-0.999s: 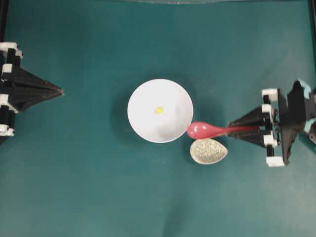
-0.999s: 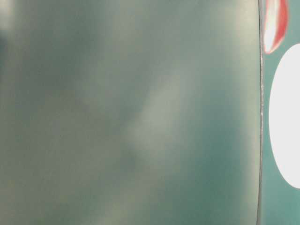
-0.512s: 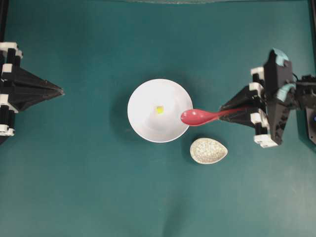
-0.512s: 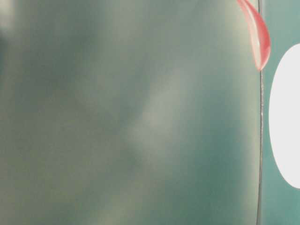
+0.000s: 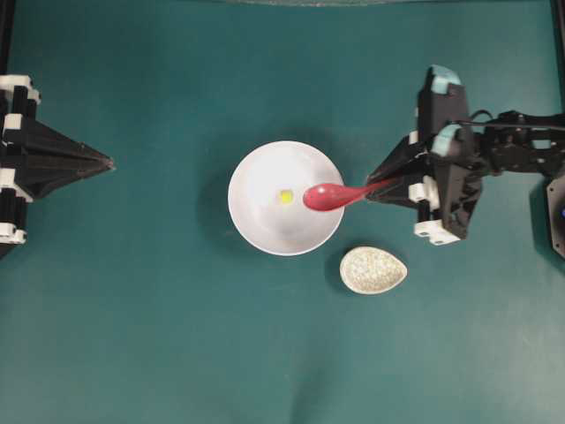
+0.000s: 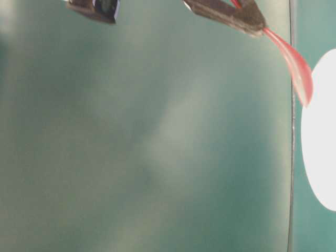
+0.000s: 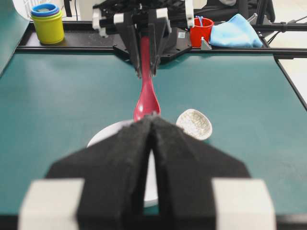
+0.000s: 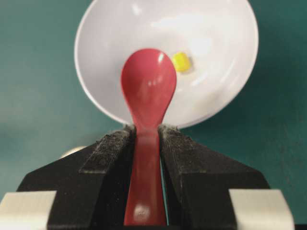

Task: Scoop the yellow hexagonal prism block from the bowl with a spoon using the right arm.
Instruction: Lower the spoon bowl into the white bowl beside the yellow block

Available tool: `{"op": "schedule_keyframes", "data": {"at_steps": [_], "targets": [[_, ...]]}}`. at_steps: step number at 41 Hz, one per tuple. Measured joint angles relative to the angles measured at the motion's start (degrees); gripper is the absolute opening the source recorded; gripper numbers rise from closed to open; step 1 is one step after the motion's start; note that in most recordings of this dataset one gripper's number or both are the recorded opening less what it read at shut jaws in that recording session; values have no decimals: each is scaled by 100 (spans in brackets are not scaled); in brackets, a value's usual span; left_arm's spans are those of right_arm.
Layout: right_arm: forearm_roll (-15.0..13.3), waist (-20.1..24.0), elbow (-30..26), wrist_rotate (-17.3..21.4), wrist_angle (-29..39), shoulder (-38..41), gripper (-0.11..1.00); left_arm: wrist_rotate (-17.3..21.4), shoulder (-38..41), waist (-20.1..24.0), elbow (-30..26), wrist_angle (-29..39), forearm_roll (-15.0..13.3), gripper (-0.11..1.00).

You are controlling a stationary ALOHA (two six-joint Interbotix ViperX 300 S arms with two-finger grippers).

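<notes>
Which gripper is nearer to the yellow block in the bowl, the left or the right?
The right gripper. It holds the spoon from the bowl's right side, scoop beside the yellow block. The left gripper sits shut far left, well away from the bowl.

Glossy red-pink soup spoon with a smooth, reflective scoop. Glossy white round bowl, smooth like glazed ceramic. Small bright yellow block, smooth-faced. Speckled beige egg-shaped dish, crackled-looking surface. Matt dark-green tabletop. Black gripper fingers with rough, foam-like padding.
</notes>
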Motion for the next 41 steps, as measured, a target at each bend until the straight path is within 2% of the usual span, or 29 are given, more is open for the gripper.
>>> {"op": "schedule_keyframes", "data": {"at_steps": [15, 22, 27, 35, 41], "targets": [[-44, -299, -773, 9, 958, 861, 24, 0, 0, 0, 9, 0, -9, 0], [-158, -343, -1063, 44, 1292, 1107, 24, 0, 0, -9, 9, 0, -9, 0], [-264, -360, -1187, 53, 1521, 1204, 24, 0, 0, 0, 0, 0, -9, 0], [-281, -369, -1230, 79, 1661, 1266, 24, 0, 0, 0, 0, 0, -9, 0], [-299, -387, -1230, 264, 1679, 1266, 24, 0, 0, 0, 0, 0, -9, 0]]}}
